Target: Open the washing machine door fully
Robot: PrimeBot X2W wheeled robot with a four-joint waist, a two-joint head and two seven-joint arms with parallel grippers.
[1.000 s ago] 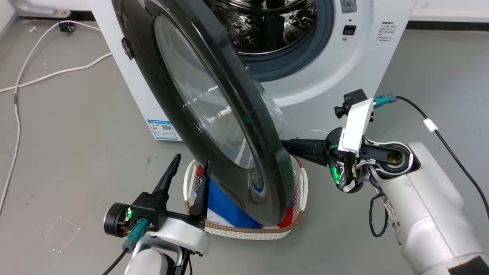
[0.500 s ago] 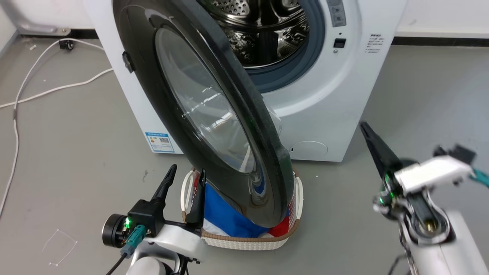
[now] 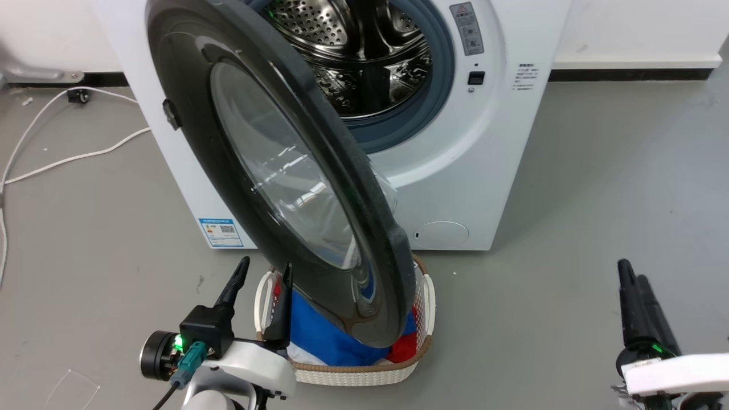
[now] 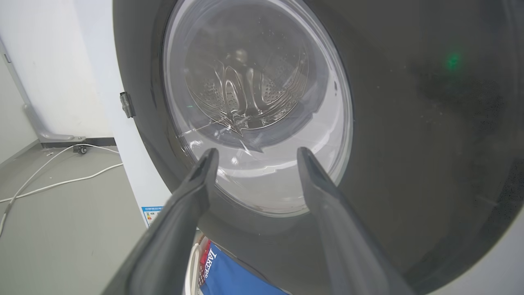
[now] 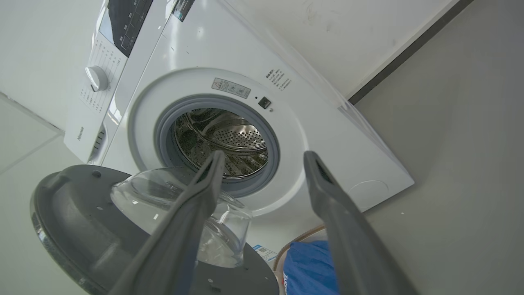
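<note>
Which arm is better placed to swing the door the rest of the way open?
Probably right. The right pincer, open, faces the inner side of the door and can push it wider. The left pincer, also open, sits before the outer face, where a push would close it.

Left gripper [image 3: 266, 265] spread, right gripper [image 3: 632, 272] spread — fingers up

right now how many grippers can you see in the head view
2: the left gripper at lower left beside the laundry basket, the right gripper at lower right over the floor. Both open.
</note>
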